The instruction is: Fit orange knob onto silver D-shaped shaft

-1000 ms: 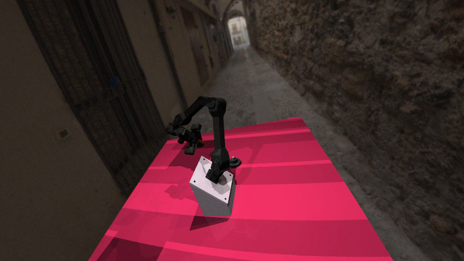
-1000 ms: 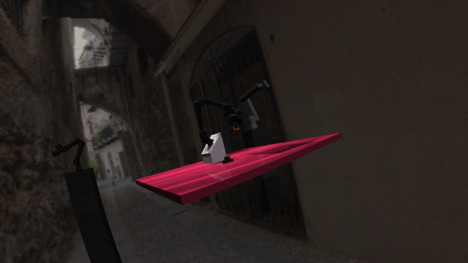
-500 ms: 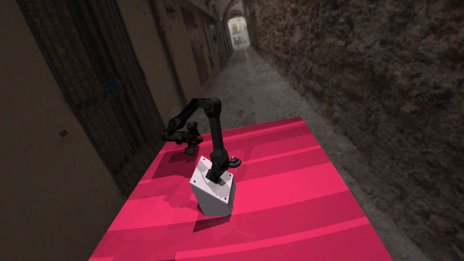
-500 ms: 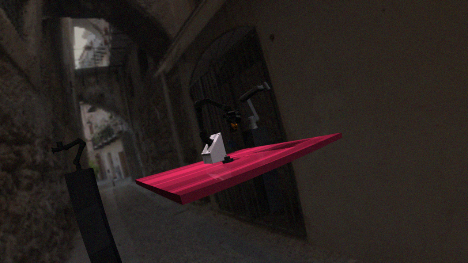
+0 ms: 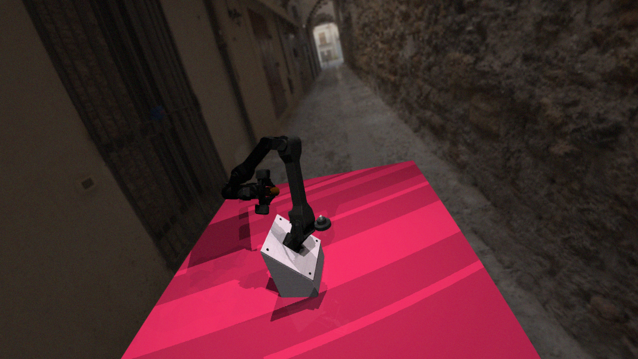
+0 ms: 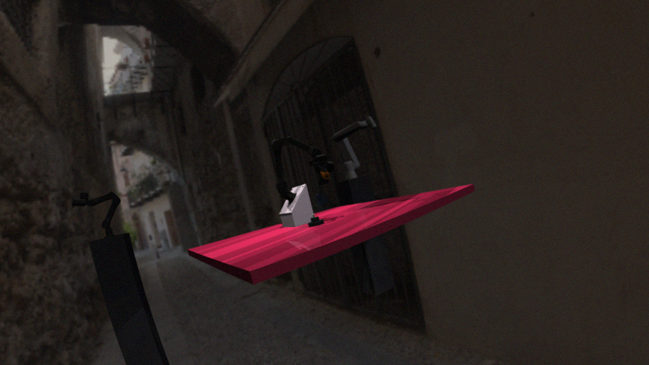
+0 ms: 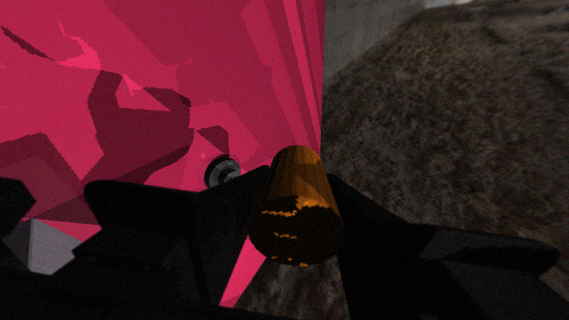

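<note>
The orange knob point(image 5: 274, 191) point(image 6: 324, 175) point(image 7: 299, 173) is held in the air, high above the table. My gripper point(image 5: 270, 191) point(image 6: 323, 172) point(image 7: 296, 174) is shut on it, with a black finger on each side. In the top view the gripper points roughly sideways, toward the right. The knob's near end is mostly in dark shadow in the wrist view, and I cannot make out its hole. The round dark pedestal point(image 5: 323, 225) point(image 6: 315, 222) point(image 7: 213, 172) stands on the table, apart from the knob. Its silver shaft point(image 5: 320, 218) points up; its flat side cannot be made out.
The pink table point(image 5: 379, 307) point(image 6: 290, 254) point(image 7: 62, 116) carries the arm's pale wedge-shaped base point(image 5: 292, 278) point(image 6: 295, 218) point(image 7: 49, 249), close beside the pedestal. In the exterior view, another arm point(image 6: 112, 204) stands on a dark pillar at the left, and a grey arm point(image 6: 351, 130) shows behind my gripper.
</note>
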{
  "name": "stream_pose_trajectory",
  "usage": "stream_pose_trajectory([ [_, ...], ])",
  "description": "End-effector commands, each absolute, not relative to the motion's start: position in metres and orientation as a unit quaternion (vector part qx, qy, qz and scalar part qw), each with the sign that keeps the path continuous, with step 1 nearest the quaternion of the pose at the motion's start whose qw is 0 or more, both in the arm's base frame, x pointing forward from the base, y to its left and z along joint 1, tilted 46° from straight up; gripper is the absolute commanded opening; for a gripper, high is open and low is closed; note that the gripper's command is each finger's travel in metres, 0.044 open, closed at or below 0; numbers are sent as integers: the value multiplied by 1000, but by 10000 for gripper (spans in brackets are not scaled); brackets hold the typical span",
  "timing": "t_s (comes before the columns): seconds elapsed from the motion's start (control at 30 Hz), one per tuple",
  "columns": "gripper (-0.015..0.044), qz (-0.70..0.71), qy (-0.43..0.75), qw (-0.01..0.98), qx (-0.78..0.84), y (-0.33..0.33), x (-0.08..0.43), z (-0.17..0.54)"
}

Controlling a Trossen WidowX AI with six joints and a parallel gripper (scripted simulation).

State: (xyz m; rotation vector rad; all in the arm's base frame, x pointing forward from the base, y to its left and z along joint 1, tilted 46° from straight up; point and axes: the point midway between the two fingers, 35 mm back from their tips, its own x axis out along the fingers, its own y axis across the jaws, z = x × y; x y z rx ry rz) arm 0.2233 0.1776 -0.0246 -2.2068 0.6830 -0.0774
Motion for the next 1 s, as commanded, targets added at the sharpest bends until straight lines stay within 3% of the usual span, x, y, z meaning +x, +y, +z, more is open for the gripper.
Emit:
stream_pose_trajectory([
  [0.0,0,-30,271,403,-874,178,224,-24],
  [0.97,0,-30,270,403,-874,175,224,-27],
])
